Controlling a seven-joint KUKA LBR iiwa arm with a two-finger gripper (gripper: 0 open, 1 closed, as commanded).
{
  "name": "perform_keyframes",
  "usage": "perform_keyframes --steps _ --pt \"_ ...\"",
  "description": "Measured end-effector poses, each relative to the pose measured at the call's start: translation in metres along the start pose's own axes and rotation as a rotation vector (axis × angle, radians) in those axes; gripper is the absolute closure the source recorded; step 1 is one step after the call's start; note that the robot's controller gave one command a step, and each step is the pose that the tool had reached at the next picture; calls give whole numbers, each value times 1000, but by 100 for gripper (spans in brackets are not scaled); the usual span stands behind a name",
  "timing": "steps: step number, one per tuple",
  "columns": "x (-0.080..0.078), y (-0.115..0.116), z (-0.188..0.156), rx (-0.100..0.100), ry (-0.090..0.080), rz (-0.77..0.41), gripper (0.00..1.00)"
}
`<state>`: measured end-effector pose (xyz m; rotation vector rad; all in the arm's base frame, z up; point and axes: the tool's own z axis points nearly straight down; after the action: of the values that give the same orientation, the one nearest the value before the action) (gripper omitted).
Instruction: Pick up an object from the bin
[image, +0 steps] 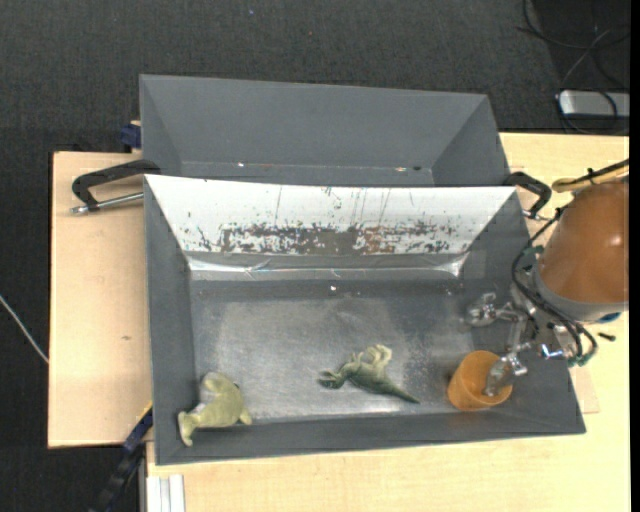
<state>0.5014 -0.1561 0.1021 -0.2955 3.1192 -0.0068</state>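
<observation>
My gripper (489, 346) is low at the bin's right wall, and its fingers stand apart, open. One fingertip (498, 378) dips into the mouth of a small orange cup (470, 385) that stands at the bin's front right. The other fingertip (480, 313) is farther back, over bare floor, apart from the cup. A green toy dinosaur (368, 371) with a long tail lies on the floor to the cup's left, clear of the gripper.
A pale yellow-green toy animal (214, 405) lies in the front left corner. The arm with its orange cover comes in over the right rim. Bare floor stretches across the middle and back of the bin.
</observation>
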Motion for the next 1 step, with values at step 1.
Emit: perform_keyframes --steps 1 --pt "8 13 -1 -6 5 -278 0"
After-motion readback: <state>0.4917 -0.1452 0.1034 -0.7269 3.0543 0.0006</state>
